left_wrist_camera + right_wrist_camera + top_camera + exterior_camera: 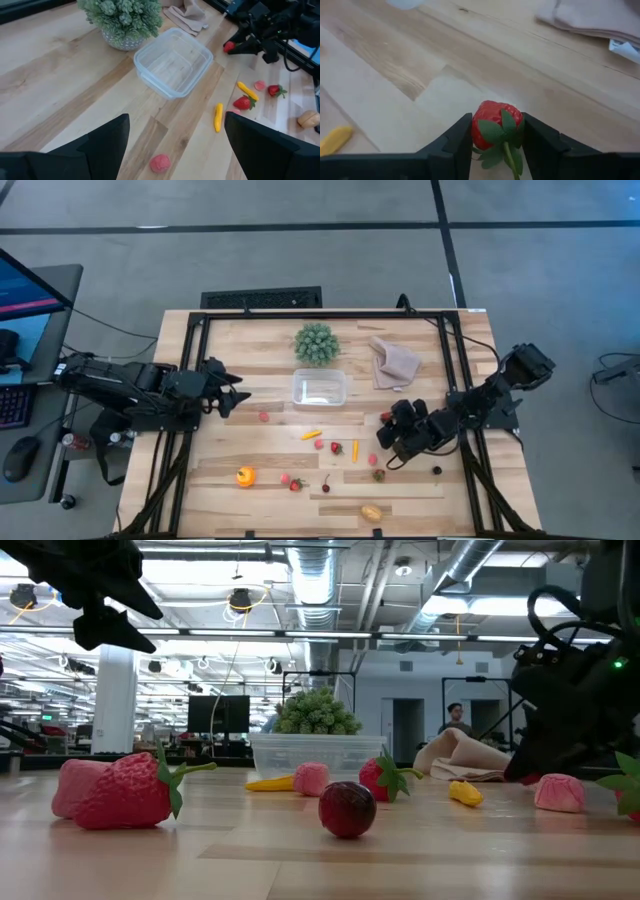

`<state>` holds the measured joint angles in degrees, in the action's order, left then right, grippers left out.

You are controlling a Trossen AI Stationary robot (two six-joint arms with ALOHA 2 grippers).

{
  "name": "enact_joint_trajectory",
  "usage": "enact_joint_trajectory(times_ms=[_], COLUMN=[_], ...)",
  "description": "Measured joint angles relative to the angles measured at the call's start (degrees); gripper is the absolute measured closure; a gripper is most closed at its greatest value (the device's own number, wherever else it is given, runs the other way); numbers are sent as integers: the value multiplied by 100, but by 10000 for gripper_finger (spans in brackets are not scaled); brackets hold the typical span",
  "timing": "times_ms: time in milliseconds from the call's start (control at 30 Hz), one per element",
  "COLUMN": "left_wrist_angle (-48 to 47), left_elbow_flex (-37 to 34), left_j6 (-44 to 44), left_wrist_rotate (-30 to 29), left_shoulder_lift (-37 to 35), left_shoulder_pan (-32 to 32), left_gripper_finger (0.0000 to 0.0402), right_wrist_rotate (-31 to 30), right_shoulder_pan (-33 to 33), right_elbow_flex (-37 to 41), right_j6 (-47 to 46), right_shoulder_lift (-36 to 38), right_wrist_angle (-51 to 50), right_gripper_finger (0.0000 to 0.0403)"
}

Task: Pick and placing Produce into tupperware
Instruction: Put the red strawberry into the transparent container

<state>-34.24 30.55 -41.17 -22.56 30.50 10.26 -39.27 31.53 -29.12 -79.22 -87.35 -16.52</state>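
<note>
I have the right gripper (496,131) clamped on a strawberry (496,125) near the table's (260,340) right edge. The tub (319,388) sits empty mid-table toward the far edge, so I judge a clean lift, then a carry across to it. The plant (315,343) and cloth (395,363) flank it (both need a wide berth). My left gripper (232,390) waits wide open, empty, by the left edge. Loose fruit (245,476) dots the near half.

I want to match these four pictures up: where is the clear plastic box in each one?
High view: the clear box sits mid-table, just below the green plant.
Low view: centre, in front of the plant.
Left wrist view: upper middle.
Right wrist view: not clearly in it.
Shared landmark: the beige cloth.
</note>
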Motion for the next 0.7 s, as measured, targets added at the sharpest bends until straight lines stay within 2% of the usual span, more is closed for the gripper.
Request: enact_joint_trajectory(times_ms=[200,333,533,700], left_wrist_angle=[-78,-136,-138,-138], left_elbow_flex=[0,0,0,0], left_j6=[2,2,135,180], left_wrist_rotate=[-79,-79,-145,-234], left_shoulder_lift=[-2,-2,-2,-2], left_shoulder_pan=[0,0,0,-2], left_gripper_finger=[86,86,86,86], right_wrist_rotate=[-64,-142,-197,-210], right_shoulder_pan=[140,210,106,-206], right_elbow_flex=[-18,-18,-18,-20], right_j6=[22,150,1254,2361], right_shoulder_lift=[207,583,1380,1988], right_wrist_angle=[212,241,840,1703], right_gripper_finger=[246,246,267,255])
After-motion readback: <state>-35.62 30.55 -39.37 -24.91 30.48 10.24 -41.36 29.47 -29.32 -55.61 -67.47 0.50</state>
